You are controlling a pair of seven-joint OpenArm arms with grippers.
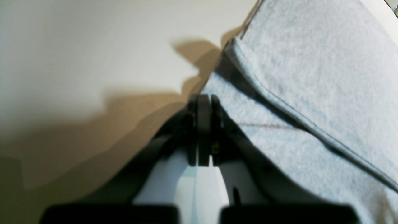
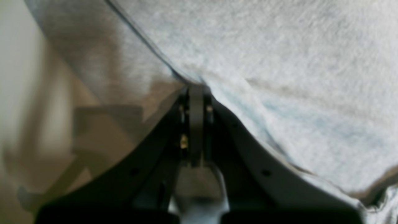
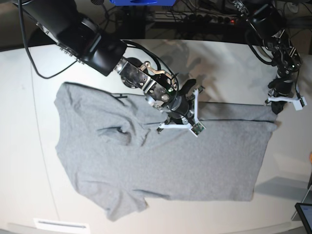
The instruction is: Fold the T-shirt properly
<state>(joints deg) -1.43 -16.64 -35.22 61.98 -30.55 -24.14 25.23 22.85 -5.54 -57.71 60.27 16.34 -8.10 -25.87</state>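
We see the T-shirt (image 3: 161,165) spread plain grey side up over the white table (image 3: 19,161), filling most of the middle; one short sleeve points toward the near edge at the lower left, and the cloth bunches into wrinkles around the neck area on the left part; along the far edge a strip of fabric is turned over onto the body, leaving a straight dark fold line that runs toward the right.

The right gripper (image 3: 179,116) sits at the left end of that turned strip, its jaws pressed together on the shirt's folded edge; in the right wrist view the right gripper (image 2: 196,90) meets the hem where the grey cloth drapes away on both sides.

The left gripper (image 3: 274,101) stands at the far right corner of the shirt; in the left wrist view the left gripper (image 1: 203,99) shows its jaws closed flat against each other, right at the cloth's edge beside the stitched hem; whether fabric is pinched between them we cannot tell.

Cables (image 3: 195,19) lie beyond the table's far side.
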